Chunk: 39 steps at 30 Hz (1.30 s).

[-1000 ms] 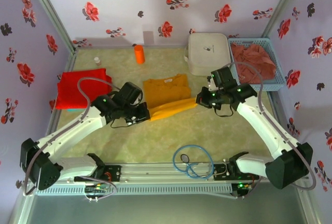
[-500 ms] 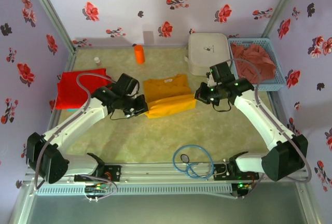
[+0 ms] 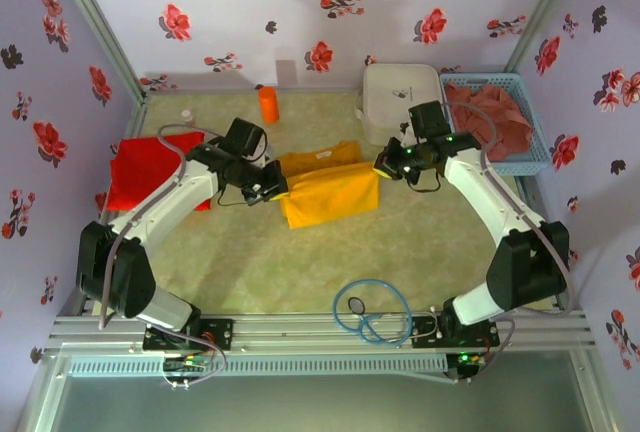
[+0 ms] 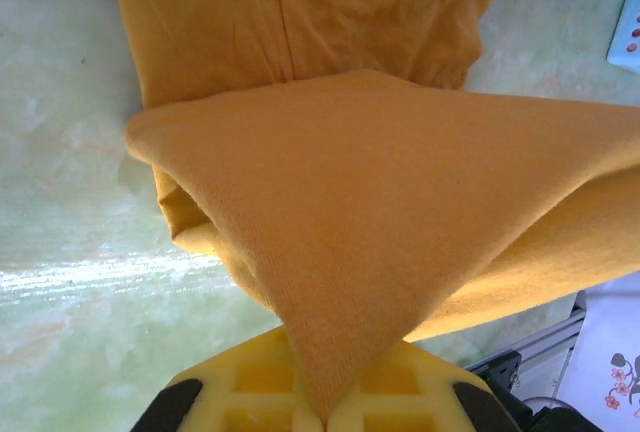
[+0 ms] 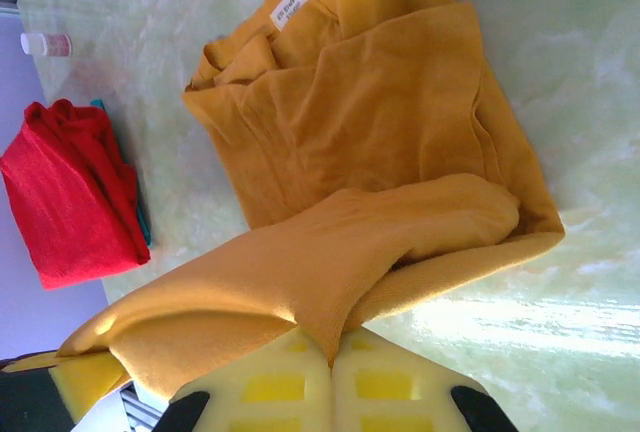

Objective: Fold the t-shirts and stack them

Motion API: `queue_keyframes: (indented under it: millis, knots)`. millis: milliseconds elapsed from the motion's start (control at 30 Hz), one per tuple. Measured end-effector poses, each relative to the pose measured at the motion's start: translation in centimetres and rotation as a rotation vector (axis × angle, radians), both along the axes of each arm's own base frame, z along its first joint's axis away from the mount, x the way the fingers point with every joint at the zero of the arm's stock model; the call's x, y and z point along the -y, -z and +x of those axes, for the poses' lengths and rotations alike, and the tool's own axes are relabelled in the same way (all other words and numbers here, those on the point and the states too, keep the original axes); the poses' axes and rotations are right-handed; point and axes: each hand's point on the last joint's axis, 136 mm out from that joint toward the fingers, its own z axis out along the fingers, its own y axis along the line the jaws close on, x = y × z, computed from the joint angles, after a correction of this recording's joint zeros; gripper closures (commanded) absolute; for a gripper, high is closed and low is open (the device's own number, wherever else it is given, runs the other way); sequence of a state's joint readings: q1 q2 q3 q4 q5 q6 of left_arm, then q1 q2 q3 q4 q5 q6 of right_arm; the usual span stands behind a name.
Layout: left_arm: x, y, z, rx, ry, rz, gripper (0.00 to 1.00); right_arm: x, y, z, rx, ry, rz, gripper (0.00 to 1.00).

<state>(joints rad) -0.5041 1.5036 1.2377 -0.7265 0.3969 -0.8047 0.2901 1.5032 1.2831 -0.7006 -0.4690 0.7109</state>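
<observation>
The left jaws are clamped shut on a corner of the golden-yellow t-shirt (image 4: pixel 380 182), the cloth pinched to a point between the yellow pads and rising away from them in a taut sheet. The right jaws are likewise closed on the opposite corner of the same shirt (image 5: pixel 380 132), a rolled fold of fabric running out from the pinch. Seen from above, the two grips sit at nine and three o'clock of the golden-yellow t-shirt (image 3: pixel 330 192), which lies at the middle of the tabletop (image 3: pixel 300 262) with its collar and label toward twelve o'clock and the held edge doubled over the lower half. This looks like the middle of a hem-to-collar fold. The next move probably calls for both arms to carry the edge evenly toward twelve o'clock, keep it stretched so it lands flat and square on the collar half, and only then let go. Further out, the bright red t-shirt (image 3: pixel 150 167) lies folded at nine o'clock, a likely base for the stack. At two o'clock the dusty reddish-pink t-shirt (image 3: pixel 490 112) sits crumpled in the blue basket (image 3: pixel 540 157), beside the white case (image 3: pixel 400 97), not yet folded.
</observation>
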Motion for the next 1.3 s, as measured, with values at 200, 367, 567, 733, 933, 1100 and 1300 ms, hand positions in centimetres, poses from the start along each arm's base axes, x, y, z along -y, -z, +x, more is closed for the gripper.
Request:
queue_keyframes:
  millis: [200,367,567,733,933,1100,1300]
  knots:
    - [-0.1,0.3,1.7,-0.002,-0.004,-0.012,1.0,-0.3,0.1,2.0,0.0,0.002,0.009,1.0]
    - [-0.2,1.1,3.5,-0.015,-0.007,-0.013,1.0,-0.7,0.5,4.0,-0.006,-0.001,0.014,1.0]
    - [-0.5,2.8,5.3,-0.04,-0.008,-0.017,0.99,-1.1,1.8,6.4,-0.015,-0.011,0.013,1.0]
    - [-0.5,3.4,7.1,-0.038,-0.012,-0.02,0.94,-1.5,2.3,8.2,-0.011,-0.013,0.013,0.99]
    - [-1.1,4.9,9.7,-0.039,-0.022,-0.031,0.53,-2.3,3.3,11.6,0.022,-0.013,0.018,0.53]
    - [-4.3,6.5,13.1,-0.046,-0.101,-0.028,0.49,-2.7,4.4,15.2,0.062,-0.012,0.021,0.3]
    - [-5.5,5.0,13.8,-0.007,-0.137,-0.041,0.49,-2.5,3.6,15.2,0.105,-0.022,0.018,0.25]
